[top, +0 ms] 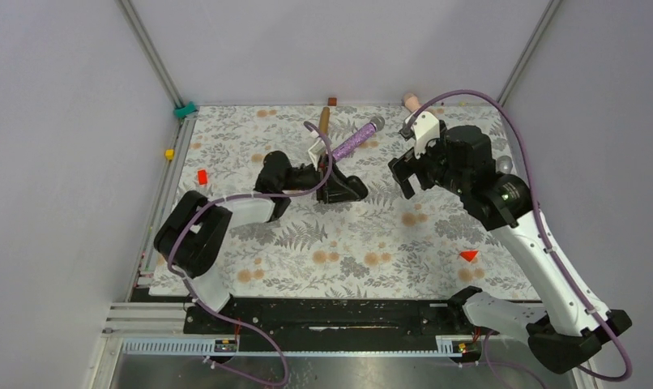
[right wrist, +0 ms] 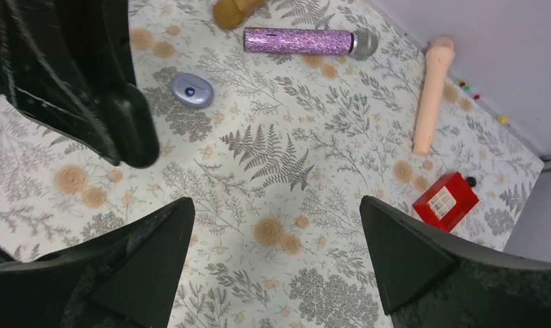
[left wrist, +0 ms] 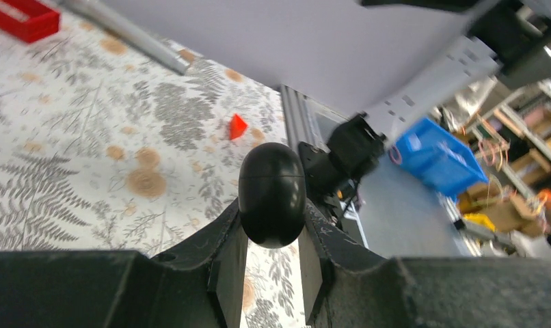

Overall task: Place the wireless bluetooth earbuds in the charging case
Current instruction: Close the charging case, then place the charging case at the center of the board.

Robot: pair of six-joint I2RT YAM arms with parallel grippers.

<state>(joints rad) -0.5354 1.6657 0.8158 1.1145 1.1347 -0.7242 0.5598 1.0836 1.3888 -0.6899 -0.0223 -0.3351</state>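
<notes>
A black oval case (left wrist: 271,181) clamped in the left pincer (left wrist: 271,222); the right pincer (right wrist: 274,205) wide and empty.
The case sits between both left fingers, over the flowered table (left wrist: 68,171). Near the right pincer lie a pale lilac oval case (right wrist: 192,90), a purple microphone (right wrist: 297,41), a beige microphone (right wrist: 430,89) and a red block (right wrist: 445,201), with a tiny black bud (right wrist: 471,181) just beside the block.

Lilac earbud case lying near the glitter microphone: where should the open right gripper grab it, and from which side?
Probably from straight above, the right gripper closing across the shorter width of the lilac earbud case, on its two long sides. It lies flat, a low oval, so its ends and top would likely slip. The left gripper holds a black egg-shaped piece beside it; stay clear of that.
</notes>
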